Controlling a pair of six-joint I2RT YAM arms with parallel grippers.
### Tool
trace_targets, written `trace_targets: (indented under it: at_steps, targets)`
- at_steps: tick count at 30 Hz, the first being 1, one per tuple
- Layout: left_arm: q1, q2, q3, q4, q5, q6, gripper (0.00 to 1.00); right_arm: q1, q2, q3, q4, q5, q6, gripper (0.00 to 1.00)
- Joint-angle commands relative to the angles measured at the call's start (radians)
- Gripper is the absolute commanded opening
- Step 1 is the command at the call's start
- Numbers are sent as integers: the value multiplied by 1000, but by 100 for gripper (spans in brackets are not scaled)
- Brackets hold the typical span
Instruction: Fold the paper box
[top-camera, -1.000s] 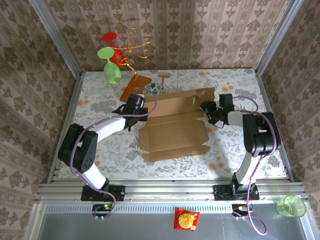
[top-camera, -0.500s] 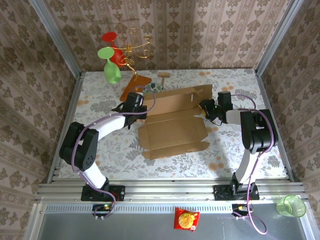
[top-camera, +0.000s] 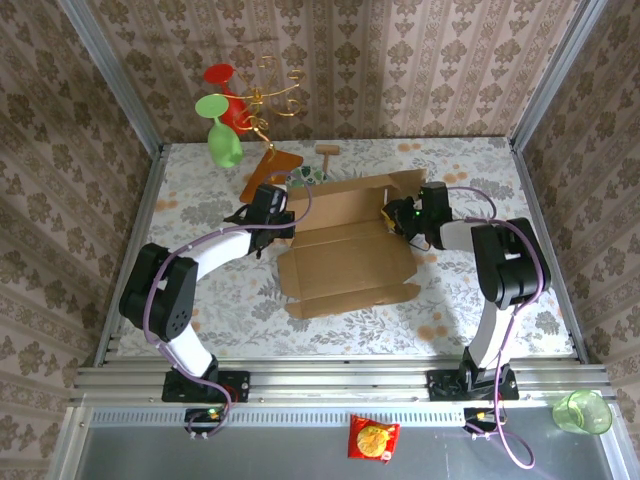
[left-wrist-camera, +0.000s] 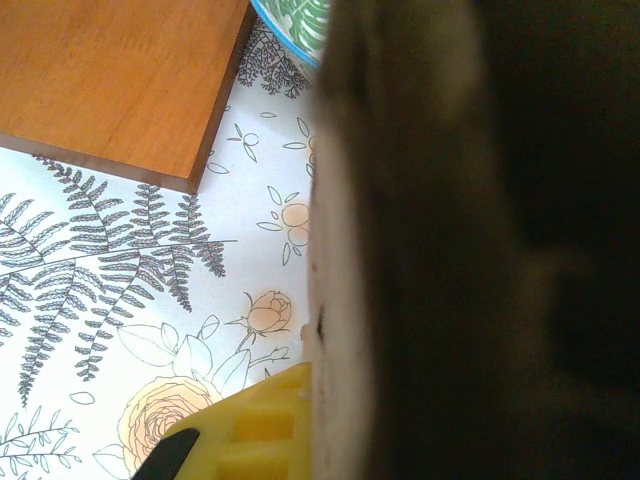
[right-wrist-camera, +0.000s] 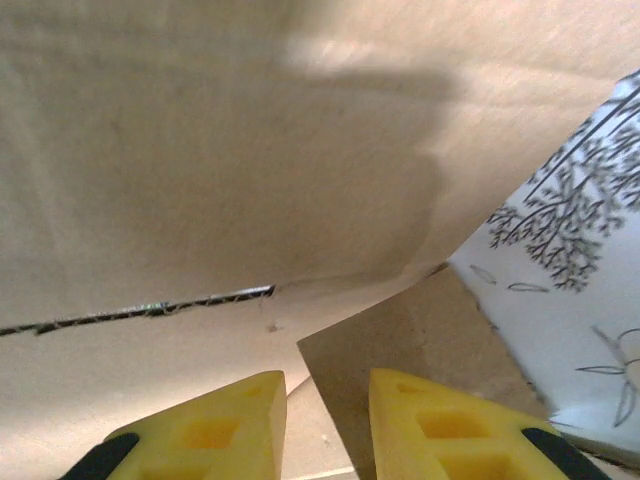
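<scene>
top external | left tool (top-camera: 284, 218) clenched on paper box (top-camera: 345, 265); right tool (top-camera: 394, 216) ajar astride flap (right-wrist-camera: 400, 385); wooden board (top-camera: 268, 172) near

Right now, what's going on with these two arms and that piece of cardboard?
Two robot arms are folding a paper box on the flowered table. The left gripper is pinched shut on the box's left edge, near a wooden board. The right gripper is at the right side, fingers slightly apart around the corner of a side flap. The back panel looks tilted up; the rest lies mostly flat.
</scene>
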Motion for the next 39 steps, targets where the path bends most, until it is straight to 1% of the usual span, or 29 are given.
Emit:
trace_targets:
  at_steps: [1, 7, 11, 14, 16, 19, 21, 24, 26, 29, 32, 35, 39]
  targets:
    - [-3, 8, 22, 7, 25, -23, 0, 17, 32, 6, 19, -8, 5, 28]
    - [-3, 5, 20, 6, 22, -27, 0, 42, 59, 19, -33, 20, -18, 27]
    - [-3, 3, 18, 0, 19, -23, 0, 42, 47, 15, -44, 17, -27, 27]
    - [-3, 1, 19, -6, 10, -11, 0, 39, -18, 34, -97, 18, -75, 30]
    - [-3, -1, 22, -14, 3, 0, 0, 28, -83, 47, -156, 24, -135, 32]
    - [-3, -8, 21, -23, -18, 19, 0, -18, -191, 38, -234, 23, -233, 34]
    - [-2, -10, 19, -22, -28, 37, 0, -66, -258, 19, -257, -2, -280, 35]
    - [-3, -12, 17, -21, -31, 61, 0, -145, -344, 6, -302, -12, -307, 36]
    - [-3, -15, 12, -13, -30, 75, 0, -198, -370, 16, -317, -11, -303, 36]
    - [-3, -21, 6, -5, -30, 88, 0, -265, -325, 93, -361, -6, -297, 35]
    - [-2, -21, 3, -5, -27, 90, 0, -301, -206, 222, -426, -1, -290, 35]
    - [-2, -20, -1, -3, -26, 85, 0, -309, -45, 372, -503, -39, -276, 34]
    - [-2, -19, -4, 1, -29, 76, 0, -303, 116, 495, -500, -92, -210, 36]
